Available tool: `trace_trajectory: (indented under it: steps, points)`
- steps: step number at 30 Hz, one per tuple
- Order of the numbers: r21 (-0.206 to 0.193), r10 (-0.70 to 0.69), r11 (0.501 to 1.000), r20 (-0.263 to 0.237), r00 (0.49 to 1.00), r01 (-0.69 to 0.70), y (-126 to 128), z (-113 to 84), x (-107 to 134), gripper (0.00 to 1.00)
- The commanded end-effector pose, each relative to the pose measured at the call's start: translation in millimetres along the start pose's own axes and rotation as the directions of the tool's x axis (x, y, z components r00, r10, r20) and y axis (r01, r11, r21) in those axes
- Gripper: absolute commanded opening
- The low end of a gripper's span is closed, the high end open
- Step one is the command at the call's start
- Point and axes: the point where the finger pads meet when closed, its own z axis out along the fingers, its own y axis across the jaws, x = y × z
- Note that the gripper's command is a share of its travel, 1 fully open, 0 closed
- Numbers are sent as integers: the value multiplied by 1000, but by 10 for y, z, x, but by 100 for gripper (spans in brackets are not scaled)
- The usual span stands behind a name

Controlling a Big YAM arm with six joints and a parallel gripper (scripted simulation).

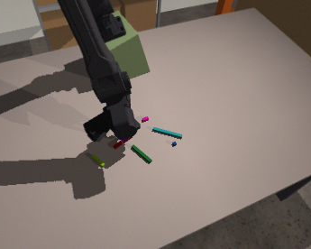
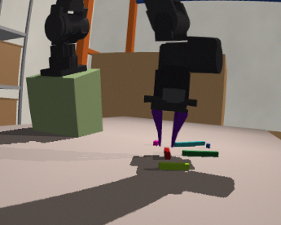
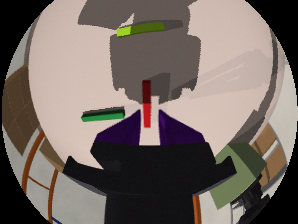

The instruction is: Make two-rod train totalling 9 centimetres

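Observation:
My gripper (image 1: 125, 139) (image 2: 166, 145) (image 3: 149, 113) has its purple fingers partly open, with nothing gripped. It hangs just above the red rod (image 1: 119, 144) (image 2: 167, 153) (image 3: 146, 112), which lies between the finger lines in the wrist view. The lime rod (image 1: 97, 161) (image 2: 173, 166) (image 3: 145, 28) lies apart from it, turned across it. The green rod (image 1: 141, 153) (image 2: 199, 153) (image 3: 103, 116) lies to one side. The magenta rod (image 1: 145, 119) (image 2: 155, 143), turquoise rod (image 1: 167, 133) (image 2: 190, 143) and tiny blue rod (image 1: 174, 143) (image 2: 208, 145) lie separately. No two rods touch.
A green block (image 1: 131, 54) (image 2: 57, 106) (image 3: 235, 170) stands at the table's back, under the arm's base. The arm's shadow covers the lime rod and part of the red rod. The arm hides part of the red rod in the top view.

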Motion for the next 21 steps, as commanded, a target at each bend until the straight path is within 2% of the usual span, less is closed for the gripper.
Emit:
trace_trajectory:
  steps: [1, 10, 21]
  points:
    - [-40, 9, 999, 22, 1000, -8, 183, -36, -154, 23]
    - [-32, 3, 999, 15, 1000, -3, 231, -54, -49, 23]
    - [-38, 5, 999, 18, 1000, -4, 247, -81, -62, 23]
